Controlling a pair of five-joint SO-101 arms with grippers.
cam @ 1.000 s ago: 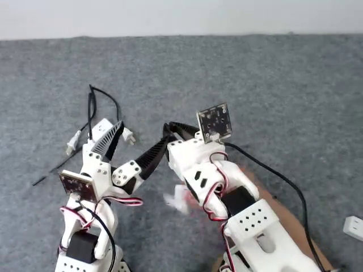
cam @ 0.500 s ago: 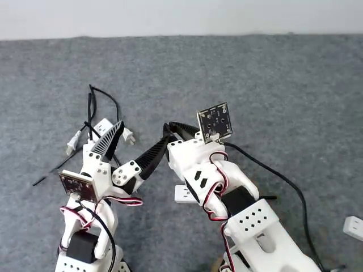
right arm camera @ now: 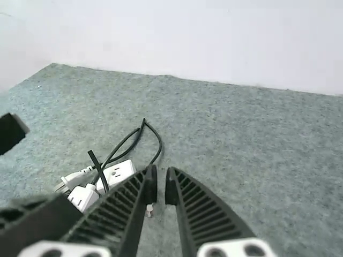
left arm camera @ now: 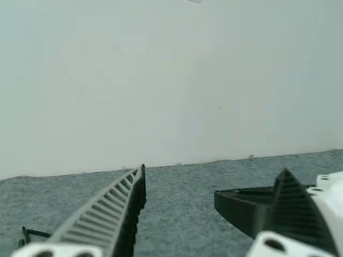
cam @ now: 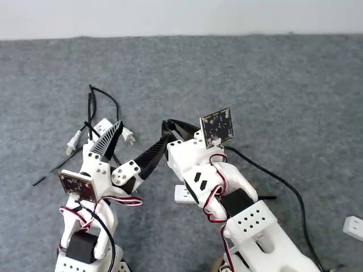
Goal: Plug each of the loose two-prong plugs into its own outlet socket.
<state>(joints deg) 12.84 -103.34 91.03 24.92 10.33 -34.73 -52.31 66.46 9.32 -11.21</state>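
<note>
A white outlet socket lies at the left on the grey carpet among black cords, with a white two-prong plug on one side of it and another plug on the other. The right wrist view shows the same socket and plug beyond my right gripper, which is shut on nothing. My left gripper hangs open wide above the second plug, one fingertip near the right gripper. Its fingers hold nothing. A second socket lies beside the right arm.
A third white socket sits at the right edge of the carpet. A black cable curves from the right arm toward the lower right. Open carpet stretches across the back and right, up to a white wall.
A brown shape beside the right arm has gone from view. The white socket, blurred a second ago, now lies still by that arm. Both grippers have barely moved.
</note>
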